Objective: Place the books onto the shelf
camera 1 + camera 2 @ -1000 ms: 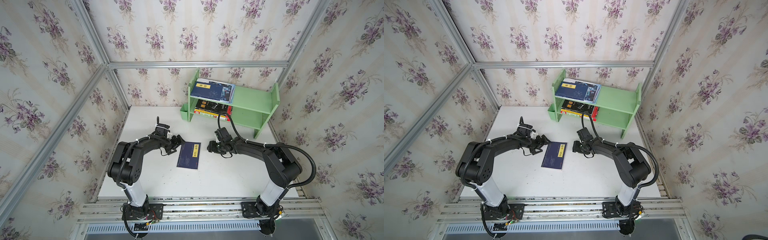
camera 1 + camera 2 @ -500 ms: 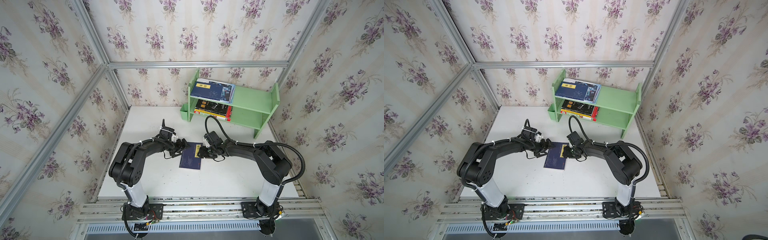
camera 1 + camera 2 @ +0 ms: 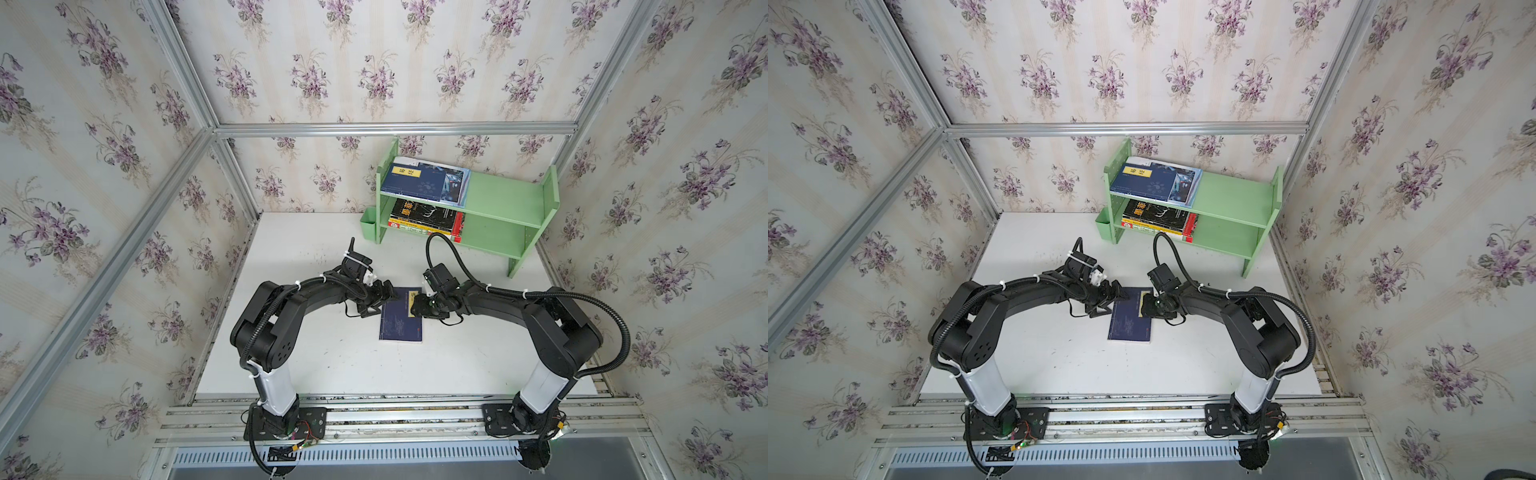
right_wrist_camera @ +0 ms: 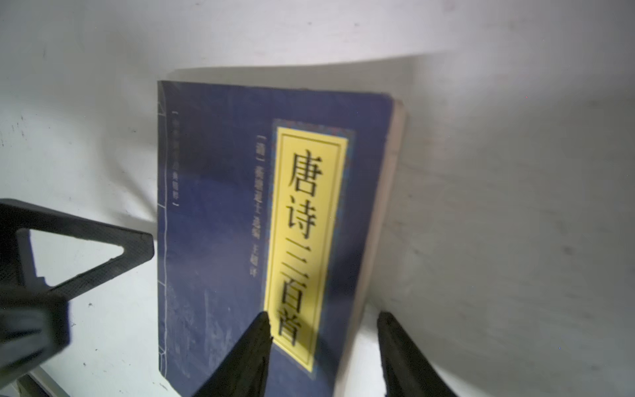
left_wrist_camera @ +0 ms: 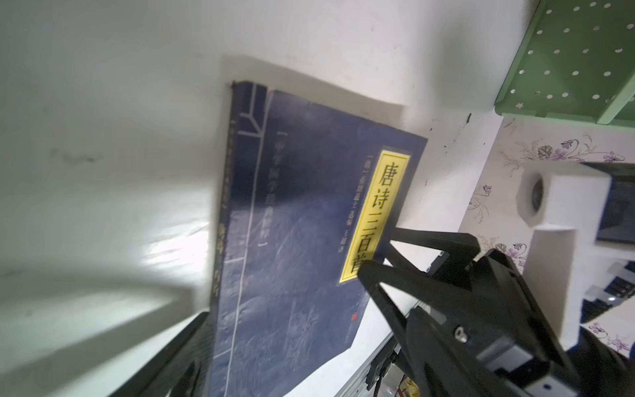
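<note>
right claw [image 4: 322, 318] now astride navy book [image 4: 220, 240]

Pale striped wallpaper [image 3: 374, 62] with purple flower sprigs covers the three walls, joined by aluminium bars [image 3: 395, 129]. The white tabletop [image 3: 332, 374] is evenly lit and flecked with dark specks. Slotted metal rails [image 3: 395, 413] edge its front, with what looks like a vent grille [image 3: 374, 457] below

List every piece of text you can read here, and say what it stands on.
"唐诗三百首": yellow label of the loose navy book.
Too blurred to read: white columns beside it.
Too small to read: small label of the navy book on the shelf, top tier.
Too small to read: yellow characters on the black book below.
</note>
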You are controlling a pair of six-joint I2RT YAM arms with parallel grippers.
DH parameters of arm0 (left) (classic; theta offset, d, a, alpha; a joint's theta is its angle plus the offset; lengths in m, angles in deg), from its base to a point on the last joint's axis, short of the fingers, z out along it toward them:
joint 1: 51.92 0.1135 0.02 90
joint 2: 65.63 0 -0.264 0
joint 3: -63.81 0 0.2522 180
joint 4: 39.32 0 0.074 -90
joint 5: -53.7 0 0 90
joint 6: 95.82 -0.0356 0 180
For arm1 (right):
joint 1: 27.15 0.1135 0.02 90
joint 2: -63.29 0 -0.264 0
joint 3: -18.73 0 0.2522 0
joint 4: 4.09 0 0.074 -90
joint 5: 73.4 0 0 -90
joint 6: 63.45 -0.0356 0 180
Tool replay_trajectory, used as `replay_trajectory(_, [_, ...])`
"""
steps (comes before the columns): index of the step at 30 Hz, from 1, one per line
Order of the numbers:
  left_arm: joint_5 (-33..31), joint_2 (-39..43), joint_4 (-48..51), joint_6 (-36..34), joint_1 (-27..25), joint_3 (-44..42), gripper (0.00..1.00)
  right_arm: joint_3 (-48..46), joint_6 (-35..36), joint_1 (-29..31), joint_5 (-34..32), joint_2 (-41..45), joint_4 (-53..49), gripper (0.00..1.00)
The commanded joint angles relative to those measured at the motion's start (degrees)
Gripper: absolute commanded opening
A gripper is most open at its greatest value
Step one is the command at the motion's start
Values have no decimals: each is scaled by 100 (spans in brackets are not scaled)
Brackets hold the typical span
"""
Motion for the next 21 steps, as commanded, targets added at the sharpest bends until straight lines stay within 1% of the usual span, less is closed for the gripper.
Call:
replay_trajectory(1, [43,19,-125,267,23,-155,88,-56,67,-20,7,98,-147,49])
replay_trajectory(4, [-51,57,-103,314,23,-214,87,-70,90,-21,141,10,-137,44])
replay_trajectory(8, [-390,126,52,285,-7,-300,87,-51,38,-12,306,-171,-21,38])
replay_trajectory(10, [-338,33,51,272,-45,-273,87,17,35,-7,369,-298,-7,34])
replay_trajectory(14, [-3,-254,-84,182,-233,-12,87,181,37,-1,520,-592,-26,26])
replay_trajectory(16, [235,-289,-472,297,-298,-8,87,212,45,22,596,-705,-2,24])
replay_trajectory(21, [512,213,-2181,871,-236,-542,85,161,29,58,712,-940,81,21])
